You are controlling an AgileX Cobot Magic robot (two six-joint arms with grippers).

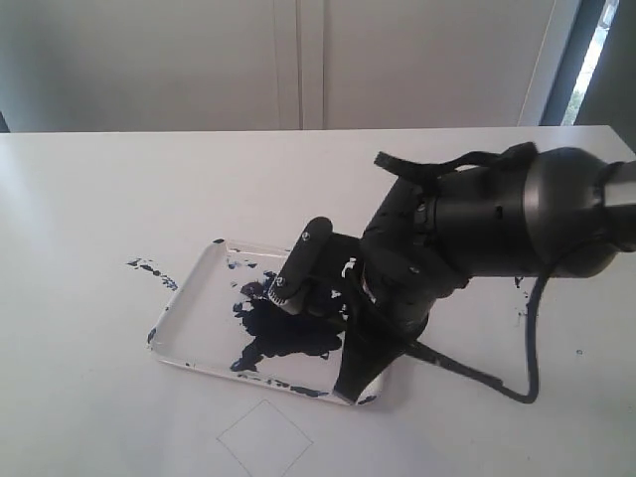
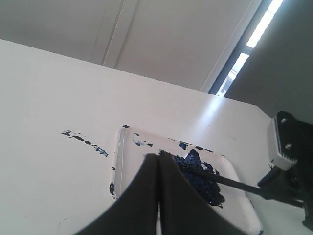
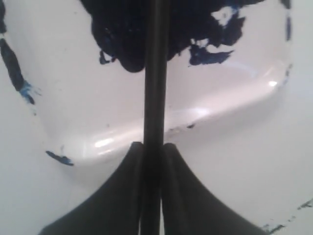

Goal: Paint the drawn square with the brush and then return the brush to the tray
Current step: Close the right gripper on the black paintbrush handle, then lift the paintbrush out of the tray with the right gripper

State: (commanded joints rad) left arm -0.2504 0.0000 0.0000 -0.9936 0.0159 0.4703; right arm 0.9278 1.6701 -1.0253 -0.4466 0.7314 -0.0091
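The task is at its very start, as far as the views show: the drawn square (image 1: 264, 437) on the desk (image 1: 99, 199) just in front of the tray (image 1: 189, 308) is blank white inside its thin outline, with no paint on it. The right end effector (image 3: 154, 147) is closed tight on the handle of the brush (image 3: 154, 73) above the tray's near corner. The stick runs from between its fingers across the tray's white floor, and the far end lies in the dark blue blotch (image 1: 283, 333), so the tip looks loaded or loading. The left end effector (image 2: 159, 155) has its fingers pressed together with nothing between them, and it hangs over the desk on the tray's other side. Left to do, by my reading, is everything that counts: lifting the brush out, carrying it to the square, filling the square, and laying the brush back in the tray
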